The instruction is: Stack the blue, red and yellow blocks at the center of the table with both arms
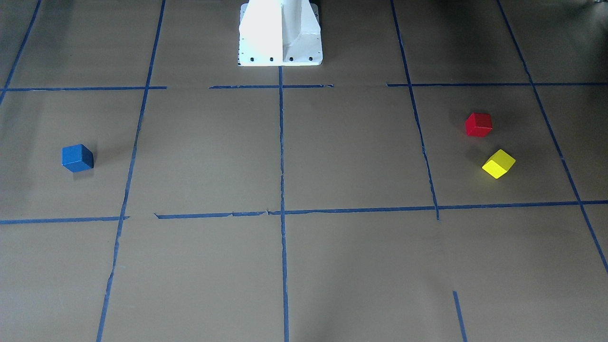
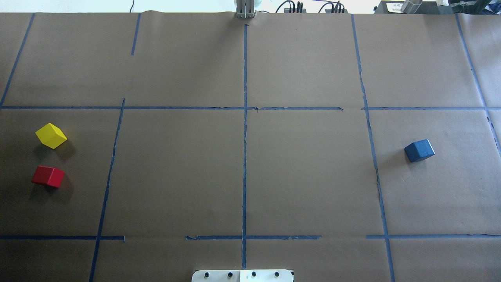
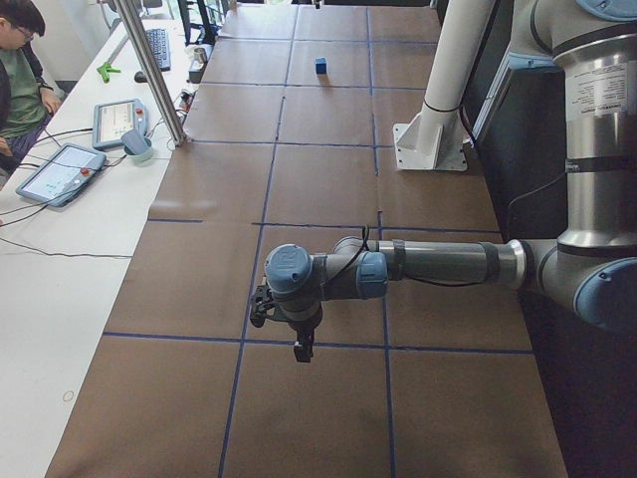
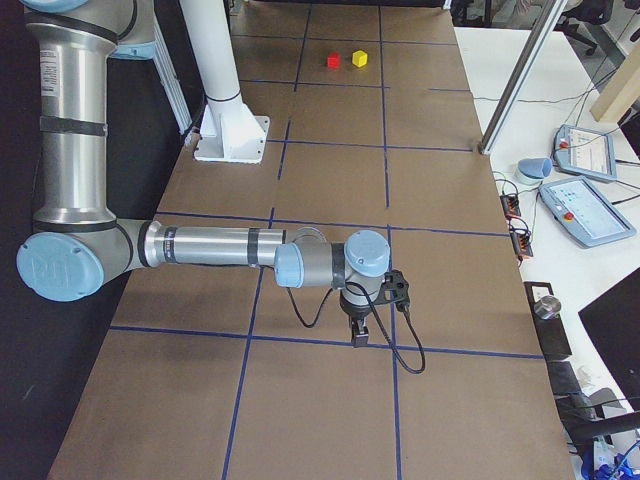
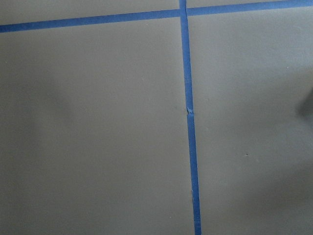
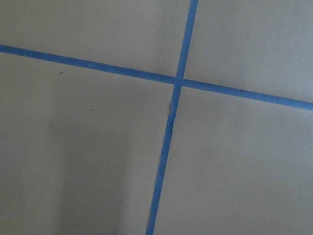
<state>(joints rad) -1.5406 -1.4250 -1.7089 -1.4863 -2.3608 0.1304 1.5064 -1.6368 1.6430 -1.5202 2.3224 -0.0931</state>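
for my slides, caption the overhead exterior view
Yellow block and red block apart on the table's left, blue block far right, nothing stacked yet.

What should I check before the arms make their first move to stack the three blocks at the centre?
1. Blue block alone on the robot's right side, nothing touching it: ok.
2. Red block and yellow block apart from each other, on the left side: ok.
3. Table centre free for the stack: ok.
4. Left hand open: cannot tell.
5. Right hand open: cannot tell.
6. A block in sight of either wrist view: not ok, both show only bare table.
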